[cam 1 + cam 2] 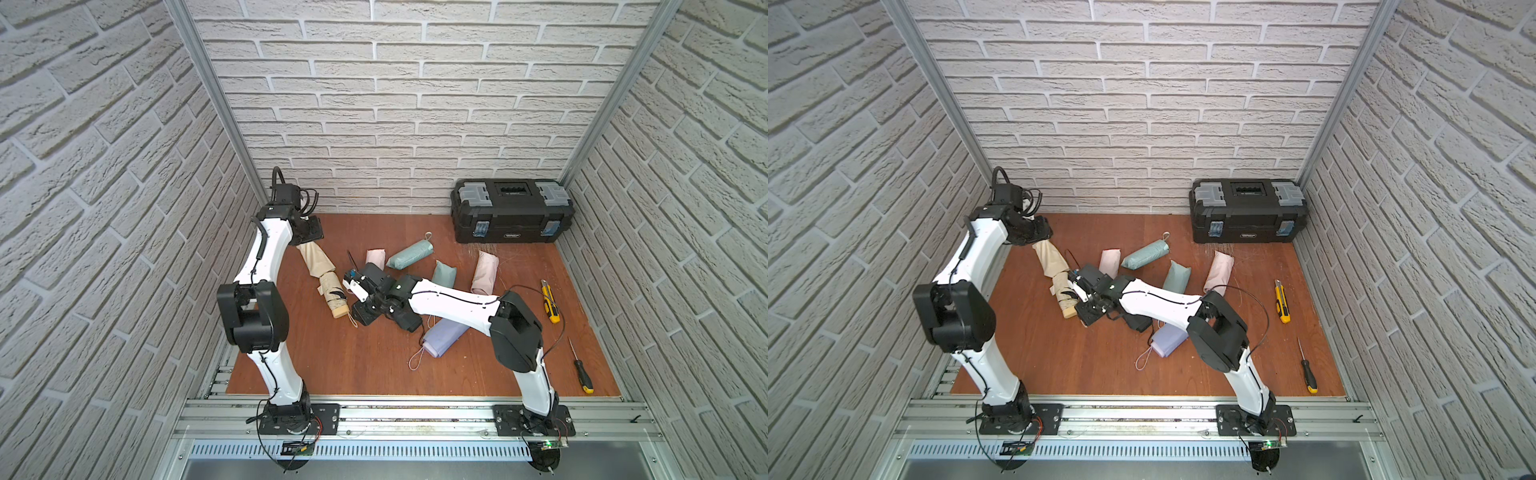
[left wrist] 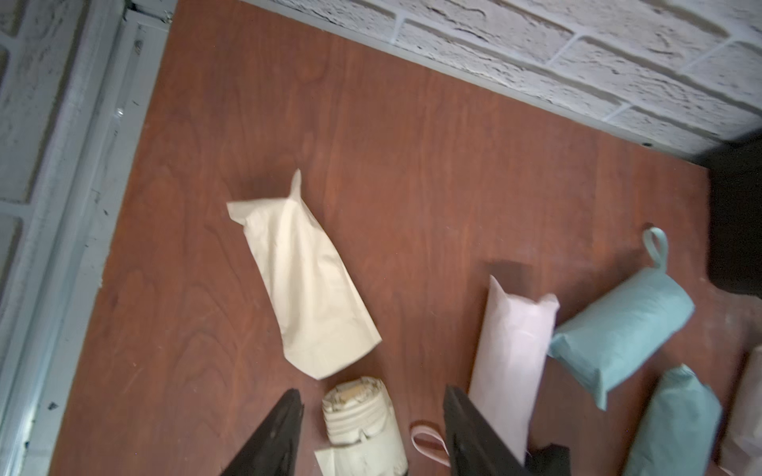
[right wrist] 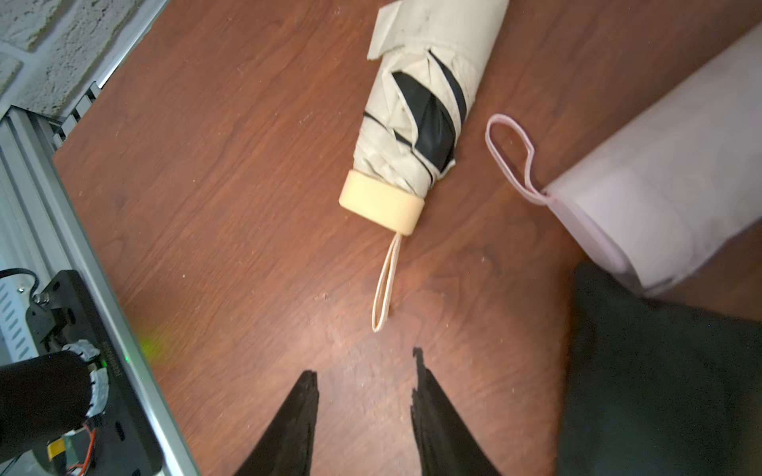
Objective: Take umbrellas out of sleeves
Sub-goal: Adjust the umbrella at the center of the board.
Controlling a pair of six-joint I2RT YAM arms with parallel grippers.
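Observation:
The beige umbrella (image 1: 332, 291) (image 3: 412, 123) lies bare on the wooden floor, its handle toward the front. Its limp beige sleeve (image 1: 316, 259) (image 2: 305, 280) lies flat just behind it, apart from the umbrella's tip (image 2: 363, 420). My left gripper (image 2: 373, 393) (image 1: 309, 237) hangs open above the sleeve, nothing between its fingers. My right gripper (image 3: 364, 366) (image 1: 358, 319) is open and empty, just in front of the umbrella's wrist loop (image 3: 383, 284). Several other umbrellas are still in sleeves: pink (image 1: 376, 257), mint (image 1: 409, 254), mint (image 1: 444, 274), pink (image 1: 484, 272), lilac (image 1: 442, 338).
A black toolbox (image 1: 511, 210) stands at the back right. A yellow utility knife (image 1: 549, 301) and a screwdriver (image 1: 579, 365) lie near the right wall. A black fabric item (image 1: 409, 322) is partly hidden under my right arm. Brick walls close three sides.

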